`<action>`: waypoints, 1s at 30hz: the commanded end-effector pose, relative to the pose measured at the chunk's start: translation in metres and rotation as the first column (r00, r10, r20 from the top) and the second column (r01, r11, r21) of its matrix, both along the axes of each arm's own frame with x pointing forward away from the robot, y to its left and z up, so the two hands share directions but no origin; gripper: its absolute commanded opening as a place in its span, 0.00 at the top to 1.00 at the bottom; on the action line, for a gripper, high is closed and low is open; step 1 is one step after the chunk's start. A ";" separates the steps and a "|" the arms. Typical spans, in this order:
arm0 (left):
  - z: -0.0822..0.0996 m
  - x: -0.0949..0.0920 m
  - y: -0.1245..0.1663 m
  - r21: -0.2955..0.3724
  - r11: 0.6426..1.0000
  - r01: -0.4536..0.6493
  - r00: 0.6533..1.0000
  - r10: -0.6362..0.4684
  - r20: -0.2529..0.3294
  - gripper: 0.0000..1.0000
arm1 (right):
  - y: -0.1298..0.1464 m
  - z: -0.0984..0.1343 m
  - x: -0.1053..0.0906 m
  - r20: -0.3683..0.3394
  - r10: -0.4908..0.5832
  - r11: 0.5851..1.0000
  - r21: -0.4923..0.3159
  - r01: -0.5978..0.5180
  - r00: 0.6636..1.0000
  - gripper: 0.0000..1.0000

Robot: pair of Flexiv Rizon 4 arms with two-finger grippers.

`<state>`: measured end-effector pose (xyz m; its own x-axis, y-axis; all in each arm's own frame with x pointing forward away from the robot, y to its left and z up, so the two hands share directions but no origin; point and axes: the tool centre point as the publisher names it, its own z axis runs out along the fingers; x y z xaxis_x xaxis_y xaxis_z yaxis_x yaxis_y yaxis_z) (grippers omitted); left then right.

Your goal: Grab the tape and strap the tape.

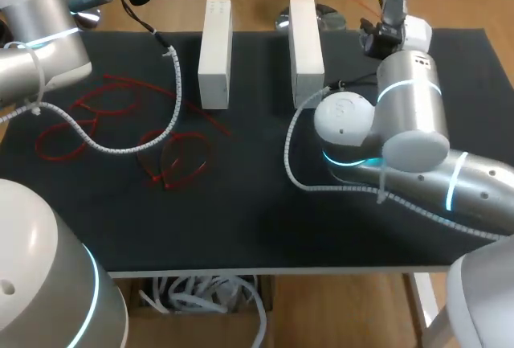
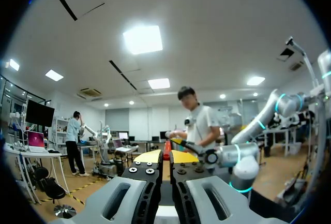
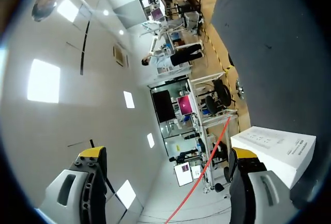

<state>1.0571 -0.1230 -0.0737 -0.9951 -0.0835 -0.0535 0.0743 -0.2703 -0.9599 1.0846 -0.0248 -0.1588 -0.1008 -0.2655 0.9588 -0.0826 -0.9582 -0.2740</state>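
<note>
Tape (image 1: 166, 173) status: red loops lie tangled on the left half of the black table mat (image 1: 265, 219), neither gripper touching them. A straight run leads off from the tangle toward the left white box (image 1: 215, 55). The spiral-wrapped white cable (image 1: 120, 147) from my left arm sags onto the mat and crosses the loops.

Left gripper (image 2: 165, 158) – yellow tips pressed close together, only a thin slit between. It points out level into the room, well above the mat. In the head view it sits at the far left corner, away from the loops.

Right gripper (image 3: 168, 154) – fingers spread wide, gripping nothing. A separate red strand (image 3: 204, 169) runs through the gap, nearer one finger than the other; can't tell if it touches that finger. In the head view the strand shows as a thin red line past the far edge of the mat, slanting toward the right gripper. Where its far end goes is out of view.

Right white box (image 1: 306, 51) stands on edge near the far side of the mat, parallel to the left one with a gap between them. The right wrist view shows one box corner just beside a fingertip, with the mat behind it.

Right arm comes in from the near right, its elbow over the right half of the mat and its wrist up at the far right corner
</note>
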 end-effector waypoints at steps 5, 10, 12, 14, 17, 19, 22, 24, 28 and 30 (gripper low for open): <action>-0.001 0.000 0.000 -0.003 1.000 0.000 1.000 0.000 0.002 1.00 | -0.003 0.002 0.000 -0.019 0.017 0.999 -0.031 -0.017 1.000 0.00; -0.001 0.000 0.000 -0.003 1.000 0.000 1.000 0.000 0.002 1.00 | -0.001 0.003 0.000 -0.009 0.031 0.999 -0.036 -0.031 0.999 0.00; -0.001 0.000 0.000 -0.003 1.000 0.000 1.000 0.000 0.002 1.00 | 0.000 0.005 0.000 0.002 0.045 0.998 -0.040 -0.045 0.999 0.00; -0.001 0.000 0.000 -0.003 1.000 0.000 1.000 0.000 0.002 1.00 | 0.001 0.007 0.000 0.011 0.053 0.998 -0.047 -0.053 0.999 0.00; -0.001 0.000 0.000 -0.003 1.000 0.000 1.000 0.000 0.002 1.00 | 0.001 0.009 0.000 0.027 0.058 0.996 -0.070 -0.056 0.998 0.00; -0.001 0.000 0.000 -0.003 1.000 0.000 1.000 0.000 0.002 1.00 | 0.000 0.009 0.000 0.029 0.059 0.996 -0.072 -0.057 0.998 0.00; -0.001 0.000 0.000 -0.003 1.000 0.000 1.000 0.000 0.002 1.00 | -0.001 0.009 0.000 0.036 0.060 0.995 -0.076 -0.058 0.998 0.00; -0.001 0.000 0.000 -0.003 1.000 0.000 1.000 0.000 0.002 1.00 | 0.000 0.009 0.001 0.041 0.066 0.995 -0.073 -0.063 0.997 0.00; -0.001 0.000 0.000 -0.003 1.000 0.000 1.000 0.000 0.002 1.00 | 0.001 0.010 0.002 0.043 0.072 0.995 -0.075 -0.068 0.996 0.00; -0.001 0.000 0.000 -0.003 1.000 0.000 1.000 0.000 0.002 1.00 | 0.002 0.010 0.002 0.044 0.074 0.995 -0.076 -0.071 0.996 0.00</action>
